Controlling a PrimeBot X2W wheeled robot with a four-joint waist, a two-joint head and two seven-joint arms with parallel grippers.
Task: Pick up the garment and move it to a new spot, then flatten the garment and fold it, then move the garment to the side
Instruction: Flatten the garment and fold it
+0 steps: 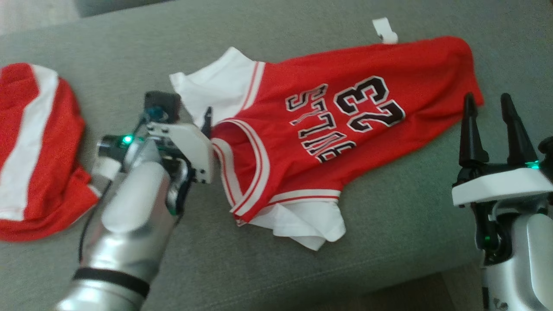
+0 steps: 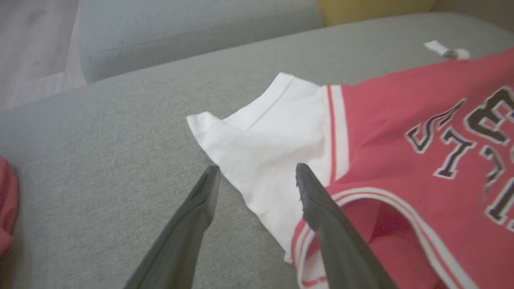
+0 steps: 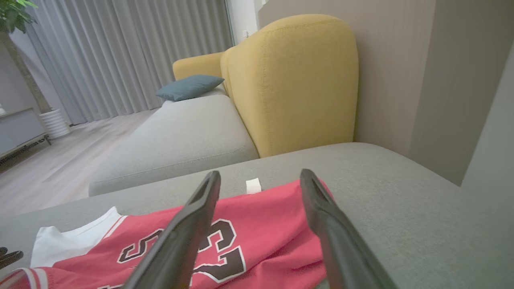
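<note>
Lying spread on the grey cushion (image 1: 129, 52), the red jersey (image 1: 345, 116) has its collar toward the left and its hem toward the right, the 23 reading sideways in the head view. A white tag (image 1: 385, 31) pokes out at its far edge. The left gripper (image 2: 257, 172) hovers at the far white sleeve (image 2: 273, 140), released and gripping nothing; 1 finger is over the sleeve, the other over bare cushion just beside it. Whether they touch cloth cannot be told. The right gripper (image 1: 490, 103) stands released and empty near the hem. A 2nd red-and-white garment (image 1: 34, 147) lies bunched well apart at the left.
</note>
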